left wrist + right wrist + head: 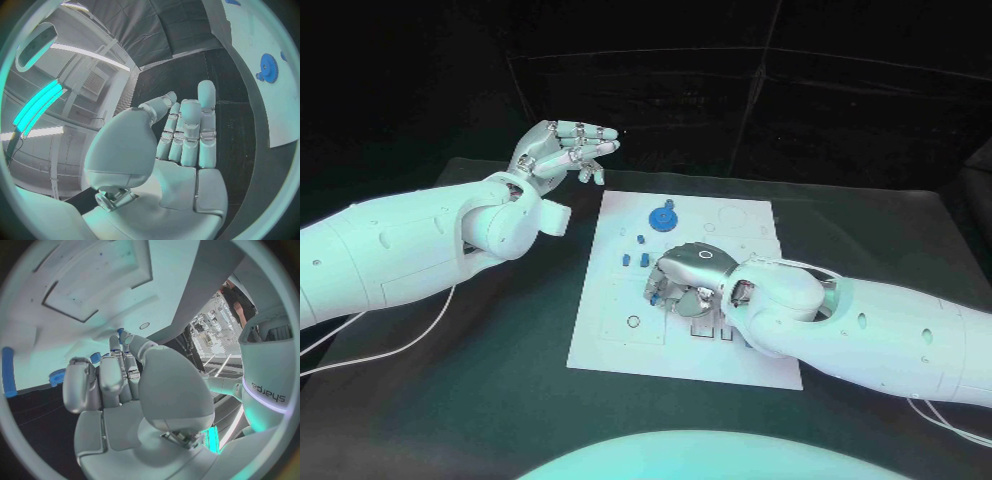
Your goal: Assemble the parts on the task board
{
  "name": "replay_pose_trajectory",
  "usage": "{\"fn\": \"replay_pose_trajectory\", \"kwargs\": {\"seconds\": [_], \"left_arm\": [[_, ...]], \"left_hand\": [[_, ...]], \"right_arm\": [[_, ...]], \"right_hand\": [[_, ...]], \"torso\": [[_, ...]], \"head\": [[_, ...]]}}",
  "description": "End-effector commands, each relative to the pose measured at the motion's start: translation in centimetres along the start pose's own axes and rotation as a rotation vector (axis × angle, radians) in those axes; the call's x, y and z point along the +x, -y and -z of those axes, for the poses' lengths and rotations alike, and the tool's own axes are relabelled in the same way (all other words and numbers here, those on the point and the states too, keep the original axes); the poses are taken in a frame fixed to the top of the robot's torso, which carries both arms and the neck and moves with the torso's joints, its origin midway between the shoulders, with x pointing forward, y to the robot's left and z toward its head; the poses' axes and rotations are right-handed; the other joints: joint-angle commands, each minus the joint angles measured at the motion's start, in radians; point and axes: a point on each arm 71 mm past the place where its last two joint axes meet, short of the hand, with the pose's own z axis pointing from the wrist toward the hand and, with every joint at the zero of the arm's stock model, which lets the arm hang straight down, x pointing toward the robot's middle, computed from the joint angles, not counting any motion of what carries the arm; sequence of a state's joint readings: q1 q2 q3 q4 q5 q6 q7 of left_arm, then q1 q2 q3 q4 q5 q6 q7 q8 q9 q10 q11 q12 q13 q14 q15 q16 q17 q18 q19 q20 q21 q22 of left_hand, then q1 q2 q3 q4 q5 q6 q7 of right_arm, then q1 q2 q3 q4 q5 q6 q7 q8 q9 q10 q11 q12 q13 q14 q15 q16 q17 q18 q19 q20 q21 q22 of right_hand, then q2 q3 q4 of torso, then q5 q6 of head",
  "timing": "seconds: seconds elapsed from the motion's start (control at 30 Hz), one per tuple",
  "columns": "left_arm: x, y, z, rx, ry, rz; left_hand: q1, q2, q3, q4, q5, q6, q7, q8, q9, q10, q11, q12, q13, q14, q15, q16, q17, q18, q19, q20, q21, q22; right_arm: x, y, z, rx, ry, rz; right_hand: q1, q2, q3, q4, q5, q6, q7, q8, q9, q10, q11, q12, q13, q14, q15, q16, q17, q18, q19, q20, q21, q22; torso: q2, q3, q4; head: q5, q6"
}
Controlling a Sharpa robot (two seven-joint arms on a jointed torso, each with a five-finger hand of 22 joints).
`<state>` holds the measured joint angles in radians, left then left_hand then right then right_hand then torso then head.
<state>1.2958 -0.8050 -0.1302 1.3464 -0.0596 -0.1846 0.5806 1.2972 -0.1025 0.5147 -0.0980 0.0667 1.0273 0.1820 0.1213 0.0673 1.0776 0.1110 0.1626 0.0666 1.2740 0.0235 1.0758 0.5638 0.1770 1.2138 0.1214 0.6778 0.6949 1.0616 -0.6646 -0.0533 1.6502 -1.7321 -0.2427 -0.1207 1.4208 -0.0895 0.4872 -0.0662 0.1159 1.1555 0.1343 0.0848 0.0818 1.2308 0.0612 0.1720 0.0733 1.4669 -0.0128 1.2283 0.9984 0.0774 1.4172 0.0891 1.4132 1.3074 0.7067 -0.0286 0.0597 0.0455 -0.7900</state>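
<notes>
Task board lies in middle of the black table before you, blue gear part stands near its far edge, right hand hovers fingers-down over the board, whether it holds something you cannot tell, left hand raised beside the board, fingers apart, holding nothing.

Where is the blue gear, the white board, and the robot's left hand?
blue gear (664, 217), head view, middle of its toothed disc.
task board (747, 212), head view, bare far right corner.
left hand (563, 151), head view, palm.
</notes>
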Motion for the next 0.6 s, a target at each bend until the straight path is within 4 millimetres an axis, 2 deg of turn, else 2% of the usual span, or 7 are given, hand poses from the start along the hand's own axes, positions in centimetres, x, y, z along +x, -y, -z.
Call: {"fn": "replay_pose_trajectory", "kwargs": {"seconds": [0.03,0.27,0.4,0.6], "left_arm": [[0.1,0.1,-0.1,0.002,-0.010,0.013],[0.2,0.0,-0.1,-0.002,-0.014,0.015],[0.1,0.0,0.0,-0.003,-0.014,0.015],[0.1,0.0,0.0,-0.004,-0.013,0.015]], "left_hand": [[-0.001,0.008,-0.006,0.002,0.002,-0.002,0.007,0.001,-0.001,-0.004,0.006,0.006,-0.001,-0.006,0.000,-0.004,-0.001,0.006,-0.007,-0.002,-0.005,-0.001],[-0.002,0.008,-0.007,0.002,0.002,-0.003,0.007,0.000,-0.001,-0.005,0.006,0.006,-0.001,-0.006,0.000,-0.004,-0.001,0.006,-0.008,-0.002,-0.005,-0.001],[-0.002,0.008,-0.007,0.002,0.002,-0.003,0.007,0.000,-0.001,-0.005,0.006,0.006,-0.001,-0.006,0.000,-0.004,-0.001,0.006,-0.008,-0.002,-0.005,-0.001],[-0.002,0.009,-0.007,0.001,0.002,-0.004,0.007,0.000,-0.001,-0.005,0.006,0.006,-0.001,-0.007,0.000,-0.004,-0.002,0.006,-0.007,-0.001,-0.005,-0.002]], "right_arm": [[0.1,0.0,-0.1,0.009,-0.015,0.035],[1.1,-0.2,0.1,0.010,-0.068,0.054],[1.5,-0.2,0.2,0.017,-0.079,0.059],[1.3,-0.1,0.2,0.027,-0.048,0.056]], "right_hand": [[-0.013,0.000,-0.001,0.000,0.002,0.001,0.006,0.000,0.001,-0.003,0.005,-0.005,0.001,0.023,-0.003,0.005,-0.001,-0.019,-0.001,0.002,0.004,0.036],[-0.023,-0.008,-0.009,0.002,0.001,-0.001,0.006,-0.003,0.001,-0.005,0.005,-0.009,0.001,0.021,-0.002,0.005,-0.005,-0.019,-0.003,0.003,0.004,0.035],[-0.045,-0.021,-0.023,0.010,0.013,-0.015,0.009,-0.013,-0.003,-0.020,0.010,-0.022,-0.003,0.019,0.002,0.006,-0.010,-0.018,-0.008,0.006,0.001,0.031],[-0.075,-0.048,-0.042,0.023,0.016,-0.064,0.028,-0.023,-0.013,-0.092,0.034,-0.063,-0.011,0.012,0.020,-0.001,-0.030,-0.012,-0.029,0.020,-0.016,0.007]], "torso": [[0.000,-0.0002,0.0004],[0.000,-0.0005,0.0006],[0.000,-0.0007,0.0009],[0.000,-0.0005,0.0002]], "head": [[0.000,-0.001],[0.002,-0.003],[0.001,-0.002],[0.001,-0.003]]}}
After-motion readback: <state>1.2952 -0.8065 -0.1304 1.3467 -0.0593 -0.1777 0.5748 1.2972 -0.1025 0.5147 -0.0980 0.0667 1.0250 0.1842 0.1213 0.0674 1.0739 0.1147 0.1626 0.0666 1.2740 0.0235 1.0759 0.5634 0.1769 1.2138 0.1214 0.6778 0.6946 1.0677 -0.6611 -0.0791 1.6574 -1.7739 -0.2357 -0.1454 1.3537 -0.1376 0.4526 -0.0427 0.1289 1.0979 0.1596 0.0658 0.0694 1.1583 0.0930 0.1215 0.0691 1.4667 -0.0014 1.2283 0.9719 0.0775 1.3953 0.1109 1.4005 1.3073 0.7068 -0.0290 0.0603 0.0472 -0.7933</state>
